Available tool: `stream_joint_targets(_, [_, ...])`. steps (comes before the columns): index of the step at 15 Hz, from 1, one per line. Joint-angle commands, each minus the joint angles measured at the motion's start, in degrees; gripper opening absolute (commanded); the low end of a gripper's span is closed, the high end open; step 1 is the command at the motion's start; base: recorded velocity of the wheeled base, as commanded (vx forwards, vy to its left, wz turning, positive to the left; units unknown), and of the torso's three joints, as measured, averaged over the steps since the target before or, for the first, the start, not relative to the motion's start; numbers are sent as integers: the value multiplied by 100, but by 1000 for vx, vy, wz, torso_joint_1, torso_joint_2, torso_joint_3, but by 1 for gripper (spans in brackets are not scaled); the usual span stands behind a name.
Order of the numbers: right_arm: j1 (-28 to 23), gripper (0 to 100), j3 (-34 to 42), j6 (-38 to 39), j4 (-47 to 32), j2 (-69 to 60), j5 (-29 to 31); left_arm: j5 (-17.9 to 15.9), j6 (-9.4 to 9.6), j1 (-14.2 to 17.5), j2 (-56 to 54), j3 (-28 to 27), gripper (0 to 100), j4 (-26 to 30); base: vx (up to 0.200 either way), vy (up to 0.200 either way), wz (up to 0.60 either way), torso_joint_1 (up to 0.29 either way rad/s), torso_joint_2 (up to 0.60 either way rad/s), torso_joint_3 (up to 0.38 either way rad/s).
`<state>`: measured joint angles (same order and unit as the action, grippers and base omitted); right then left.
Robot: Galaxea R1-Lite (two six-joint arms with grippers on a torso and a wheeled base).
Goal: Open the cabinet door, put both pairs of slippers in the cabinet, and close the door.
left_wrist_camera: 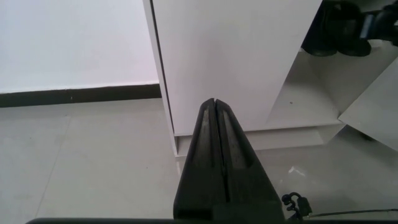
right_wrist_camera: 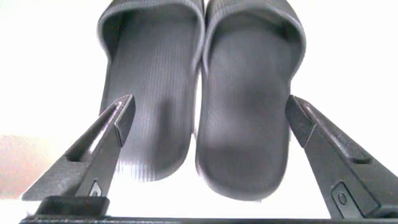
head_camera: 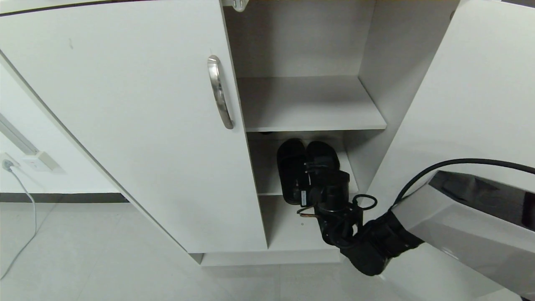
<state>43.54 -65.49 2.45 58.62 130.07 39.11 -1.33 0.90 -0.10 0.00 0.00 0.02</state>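
Pale floor tiles (head_camera: pixel 83 251) run up to a white cabinet (head_camera: pixel 292 37) against a white wall. Its closed door (head_camera: pixel 125 125) carries one curved metal handle (head_camera: pixel 219 92); its other door (head_camera: pixel 472 104) is swung wide open.

One pair of black slippers (head_camera: pixel 305 163), two in all, lies side by side on the middle shelf (head_camera: pixel 265 175), toes toward the back and heels toward the opening. The right gripper (right_wrist_camera: pixel 209 104) sits at the shelf's front edge, just behind the heels. Its fingers (right_wrist_camera: pixel 112 134) are spread wide, one behind each slipper, and neither clearly touches the rubber.

From the head view, the wrist hides the right heel and the fingertips, so contact is hard to judge there. The wrist view cuts off the toe ends.

An upper shelf (head_camera: pixel 309 104) and the bottom board (head_camera: pixel 288 230) make three levels.

The left gripper (left_wrist_camera: pixel 214 102) hangs low over the floor, fingers pressed together with nothing between them, pointing at the cabinet's base below the closed door. Dark shapes at the edge of the left wrist view blur together.

One wall socket (head_camera: pixel 8 164) with a grey cable (head_camera: pixel 25 217) sits beside the cabinet.
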Motion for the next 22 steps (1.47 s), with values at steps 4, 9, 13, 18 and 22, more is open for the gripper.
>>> stream_joint_targets(4, [330,100,1513,10,677,-984,-87,1,6,1,9,0,0,6,0,0,0,0,0,0])
stream_joint_targets(9, [330,100,1530,10,685,-958,-96,1,-2,1,9,0,0,-2,-200,0,0,4,1,6])
stream_joint_targets(13, [313,100,1539,10,835,-966,-96,45,-11,1,9,0,0,-2,-50,0,0,-1,1,1])
stream_joint_targets(18, [330,100,1557,10,844,-993,-87,63,-81,1,9,0,0,-2,0,0,0,0,0,0])
stream_joint_targets(22, [330,100,1574,10,835,-966,-87,63,-81,1,9,0,0,-2,0,0,0,0,0,0])
